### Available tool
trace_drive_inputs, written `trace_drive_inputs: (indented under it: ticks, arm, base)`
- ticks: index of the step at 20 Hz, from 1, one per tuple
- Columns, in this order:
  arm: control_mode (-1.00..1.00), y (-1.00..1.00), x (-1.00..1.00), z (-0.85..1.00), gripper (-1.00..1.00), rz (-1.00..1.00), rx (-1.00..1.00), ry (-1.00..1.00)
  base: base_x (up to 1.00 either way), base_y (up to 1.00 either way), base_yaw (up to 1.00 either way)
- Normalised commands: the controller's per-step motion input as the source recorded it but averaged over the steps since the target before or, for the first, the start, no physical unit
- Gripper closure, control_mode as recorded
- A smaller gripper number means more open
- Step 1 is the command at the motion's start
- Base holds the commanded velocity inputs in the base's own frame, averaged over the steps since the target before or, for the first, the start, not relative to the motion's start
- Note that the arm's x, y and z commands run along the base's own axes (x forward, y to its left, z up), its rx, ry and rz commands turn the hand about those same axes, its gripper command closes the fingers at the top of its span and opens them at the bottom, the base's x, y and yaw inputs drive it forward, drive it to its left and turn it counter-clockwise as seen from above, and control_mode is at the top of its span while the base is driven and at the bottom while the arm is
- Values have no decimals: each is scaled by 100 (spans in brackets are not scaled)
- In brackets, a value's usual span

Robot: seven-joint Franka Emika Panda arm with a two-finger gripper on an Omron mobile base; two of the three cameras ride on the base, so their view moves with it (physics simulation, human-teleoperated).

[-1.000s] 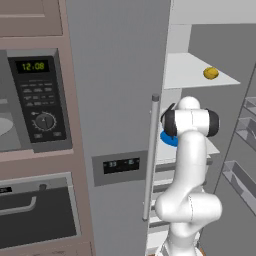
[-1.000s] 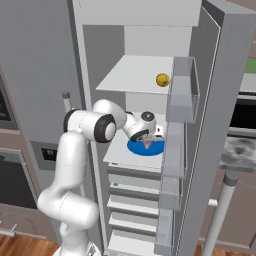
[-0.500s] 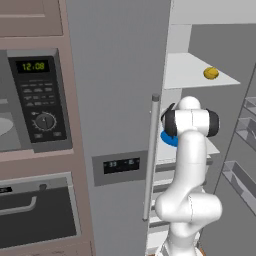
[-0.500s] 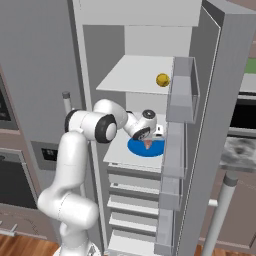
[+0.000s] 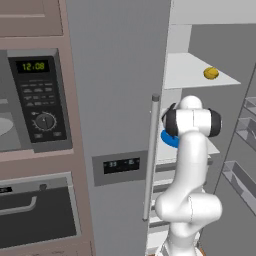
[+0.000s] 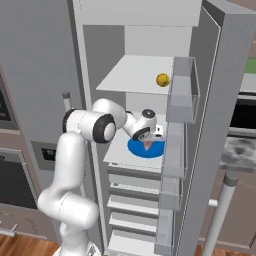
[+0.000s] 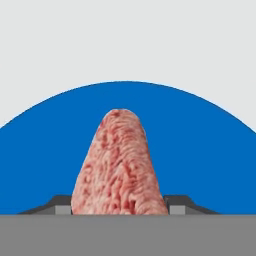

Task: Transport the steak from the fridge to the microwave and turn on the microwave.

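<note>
White shelves of the open fridge (image 6: pixel 210 100) fill the centre of the right base view. On the middle shelf, the gripper (image 6: pixel 148 143) reaches onto a blue plate (image 6: pixel 135 148); its fingers (image 7: pixel 176 204) pinch the steak (image 7: pixel 119 170) from both sides, at lower centre of the hand view.

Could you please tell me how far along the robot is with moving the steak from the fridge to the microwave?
Done: the tall grey fridge stands open and the arm reaches onto its middle shelf. In hand: the two-finger gripper has its fingertips either side of the pinkish-red steak, which lies over the round blue plate; a firm grip cannot be confirmed. Left: lifting it out and carrying it to the dark grey microwave.
</note>
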Motion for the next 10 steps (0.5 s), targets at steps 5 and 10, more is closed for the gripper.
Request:
trace_drive_inputs:
  ticks: [5,10]
  arm:
    - [-100,0,-39,17,100,0,0,0]
    - [-100,9,-40,31,100,0,0,-2]
  base:
    - [0,0,0]
    - [0,0,0]
